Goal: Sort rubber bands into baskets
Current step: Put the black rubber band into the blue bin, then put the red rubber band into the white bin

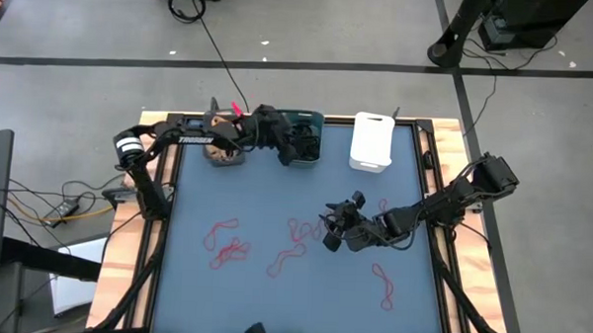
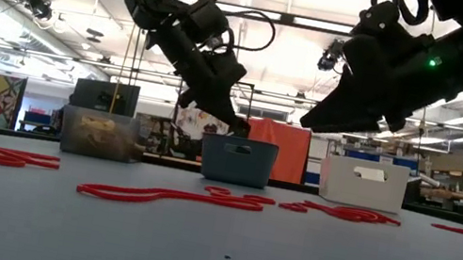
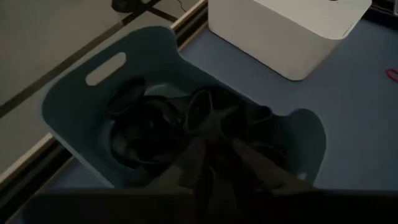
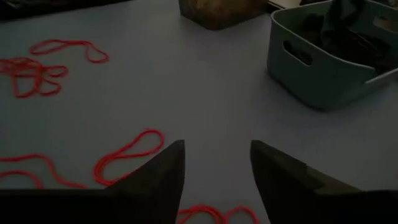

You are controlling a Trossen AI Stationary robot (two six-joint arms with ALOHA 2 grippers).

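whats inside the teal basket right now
The teal basket holds a heap of black rubber bands. The left gripper hangs over it, hiding part of the floor.

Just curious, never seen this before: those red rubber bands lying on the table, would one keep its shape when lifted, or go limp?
Probably limp: each red rubber band lies flat in a wavy, irregular loop on the table, so it looks soft. Being so thin, it is likely very light. It seems unlikely to roll, though a push might just drag or bunch it.
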